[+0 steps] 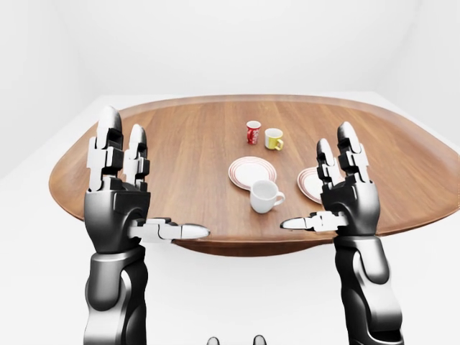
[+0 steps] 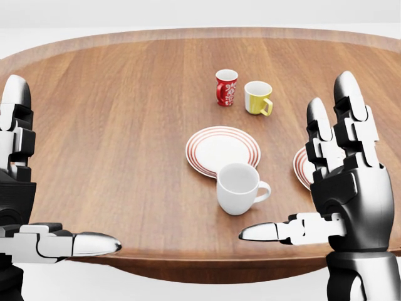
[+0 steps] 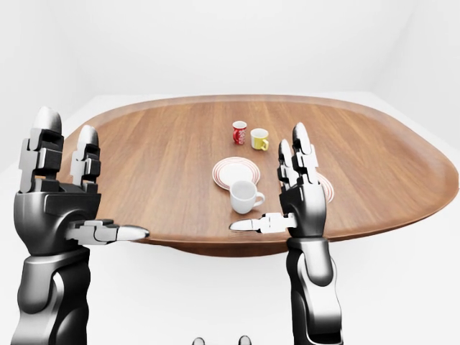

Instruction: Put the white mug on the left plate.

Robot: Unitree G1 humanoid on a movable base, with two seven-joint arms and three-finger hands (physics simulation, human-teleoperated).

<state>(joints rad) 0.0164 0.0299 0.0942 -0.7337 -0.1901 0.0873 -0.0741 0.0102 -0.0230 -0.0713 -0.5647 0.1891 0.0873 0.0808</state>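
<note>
Near the table (image 2: 113,125) edge closest to the robot, the white mug (image 2: 239,188) stands upright, empty, just below the left plate (image 2: 222,149), off it. Left hand (image 1: 115,194) and right hand (image 2: 341,182) hover apart, fingers spread, holding nothing

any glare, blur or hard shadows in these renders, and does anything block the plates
Head view: sharp throughout, soft even light, only faint shadow under the white mug; the right hand covers much of the right plate. Left-eye view: same flat lighting, pale sheen on the table, left plate unobstructed. Right-eye view: the right hand hides most of the right plate.
</note>
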